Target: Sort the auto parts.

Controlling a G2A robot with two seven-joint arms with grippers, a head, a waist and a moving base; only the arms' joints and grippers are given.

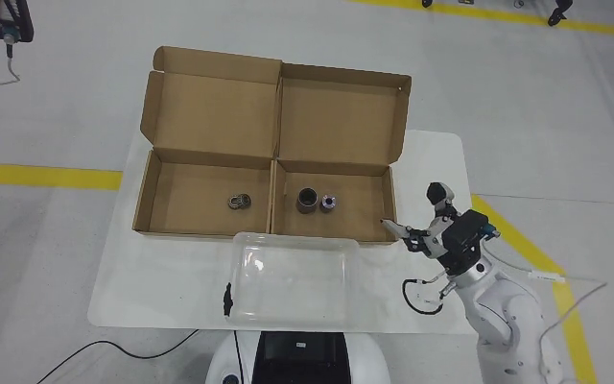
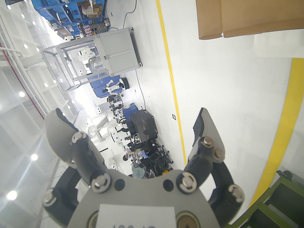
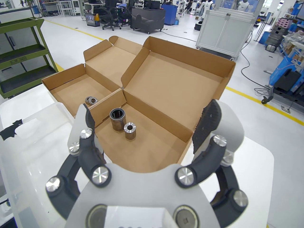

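Note:
Two open cardboard boxes stand side by side on the white table (image 1: 432, 163). The left box (image 1: 177, 197) holds ring bearings (image 1: 239, 201) (image 3: 91, 100). In the right box (image 1: 365, 206) (image 3: 152, 148) stand a dark steel cylinder (image 1: 306, 199) (image 3: 117, 118) and a smaller metal bushing (image 1: 328, 203) (image 3: 130, 130). My right gripper (image 1: 408, 233) (image 3: 149, 119) hovers open and holds nothing, just off the right box's near right corner. My left gripper (image 2: 133, 124) is open and holds nothing, pointing out over the floor, with a cardboard flap (image 2: 247, 5) far ahead.
A clear plastic bin (image 1: 293, 278) sits at the table's front edge, close in front of the boxes. Both box lids (image 1: 278, 106) stand open at the back. A strip of bare table lies right of the boxes. A green cart (image 3: 21, 53) stands off the table.

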